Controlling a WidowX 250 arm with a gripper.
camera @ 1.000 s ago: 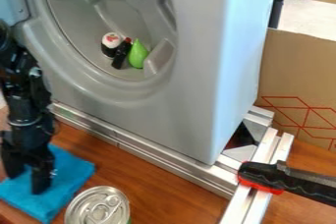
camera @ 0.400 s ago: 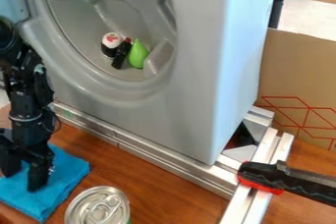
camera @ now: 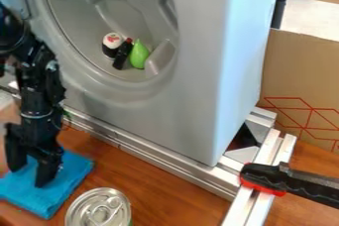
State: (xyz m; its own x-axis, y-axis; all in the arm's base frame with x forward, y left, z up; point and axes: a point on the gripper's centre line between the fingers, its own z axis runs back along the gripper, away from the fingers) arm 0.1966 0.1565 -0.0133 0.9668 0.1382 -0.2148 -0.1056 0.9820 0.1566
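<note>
Jaws spread apart, the gripper point(camera: 30, 174) stands on the blue cloth point(camera: 73, 171); the gripper has moved only slightly since the previous frame. Right of the cloth sits a can point(camera: 99, 211); beyond the cloth runs a metal rail point(camera: 159, 159).

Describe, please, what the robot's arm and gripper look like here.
The arm is black, built of chunky joined segments, with a thin pale ring above the gripper and a slim dark cable looping beside it. The gripper is black too, with two blocky fingers.
</note>
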